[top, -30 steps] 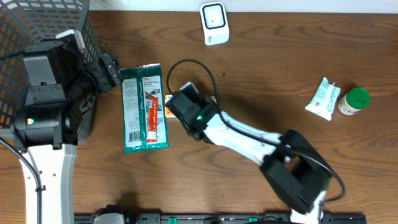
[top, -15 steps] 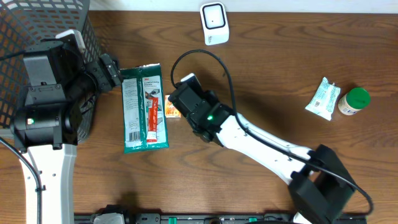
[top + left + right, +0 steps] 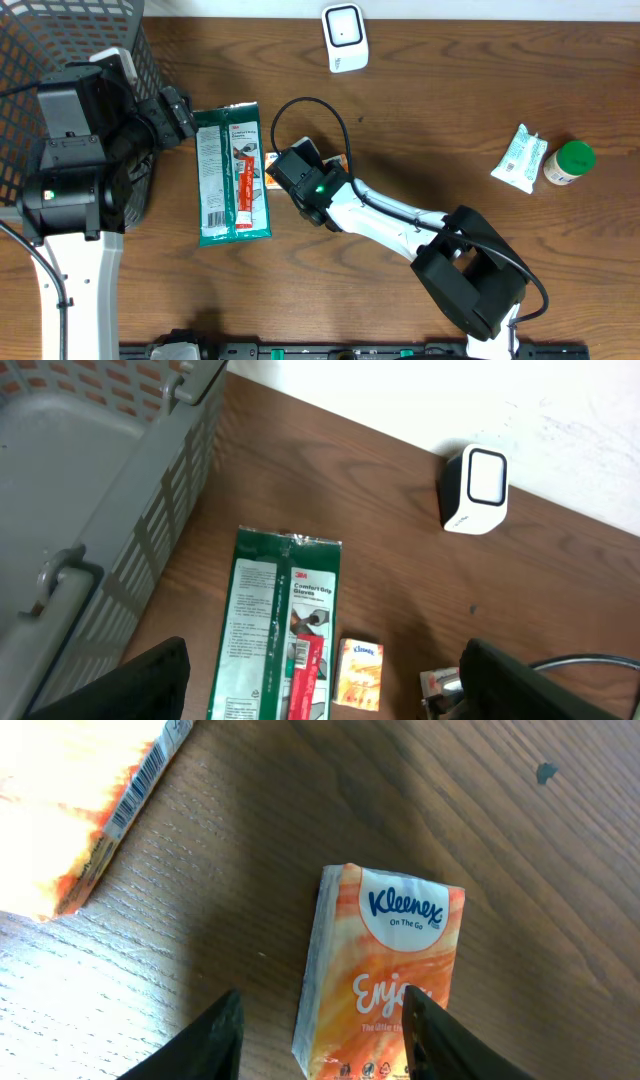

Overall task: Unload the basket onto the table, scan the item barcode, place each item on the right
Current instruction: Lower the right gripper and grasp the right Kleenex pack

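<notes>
Overhead, the orange tissue pack (image 3: pixel 269 176) lies just at 3 o'clock of the green packet (image 3: pixel 232 172), partly hidden under the right gripper (image 3: pixel 283 172), with the white scanner (image 3: pixel 343 37) well apart at 12 o'clock. From the left wrist, the left gripper (image 3: pixel 325 670) stands wide open and empty, the pack low at 6 o'clock. From the right wrist, the right fingers (image 3: pixel 215 1030) stand parted on either side of the pack's lower end, bare wood showing beside one.
</notes>
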{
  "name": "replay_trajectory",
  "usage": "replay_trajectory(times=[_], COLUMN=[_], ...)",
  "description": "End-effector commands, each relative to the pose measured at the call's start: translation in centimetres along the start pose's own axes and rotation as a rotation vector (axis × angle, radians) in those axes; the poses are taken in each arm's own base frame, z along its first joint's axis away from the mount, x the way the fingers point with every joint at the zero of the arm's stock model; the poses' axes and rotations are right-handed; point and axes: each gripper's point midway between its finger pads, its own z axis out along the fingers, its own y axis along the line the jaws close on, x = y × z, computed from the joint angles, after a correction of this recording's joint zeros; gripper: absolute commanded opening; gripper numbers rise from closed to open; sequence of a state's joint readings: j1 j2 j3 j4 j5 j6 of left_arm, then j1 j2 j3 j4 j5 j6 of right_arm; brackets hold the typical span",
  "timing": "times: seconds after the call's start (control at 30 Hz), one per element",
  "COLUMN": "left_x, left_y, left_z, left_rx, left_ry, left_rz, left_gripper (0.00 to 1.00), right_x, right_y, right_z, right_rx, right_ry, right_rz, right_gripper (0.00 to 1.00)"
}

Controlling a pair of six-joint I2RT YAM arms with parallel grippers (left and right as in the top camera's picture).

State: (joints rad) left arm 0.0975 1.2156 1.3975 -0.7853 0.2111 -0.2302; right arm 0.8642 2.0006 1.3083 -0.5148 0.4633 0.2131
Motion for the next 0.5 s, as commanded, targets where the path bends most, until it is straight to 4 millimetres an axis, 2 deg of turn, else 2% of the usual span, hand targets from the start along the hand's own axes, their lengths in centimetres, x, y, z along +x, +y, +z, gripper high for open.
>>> replay_trajectory(times=[0.0, 0.27, 0.47], left_x=[-0.2, -0.2, -0.2], left_y=[0.0, 0.0, 0.0], left_z=[-0.2, -0.2, -0.2], left_rx=[0.004, 0.004, 0.004], left_ry=[-0.006, -0.006, -0.006], left_rz=[0.010, 0.010, 0.010], left_gripper=[0.87, 0.87, 0.87], right_x=[0.1, -0.2, -0.2], right_y=[-0.4, -1.6, -1.6], right_z=[0.6, 0.6, 0.6], right_rx=[0.017, 0.079, 0.079], right_ry=[0.009, -0.007, -0.008], right_rz=[0.023, 0.029, 0.074], right_gripper=[0.44, 0.40, 0.37])
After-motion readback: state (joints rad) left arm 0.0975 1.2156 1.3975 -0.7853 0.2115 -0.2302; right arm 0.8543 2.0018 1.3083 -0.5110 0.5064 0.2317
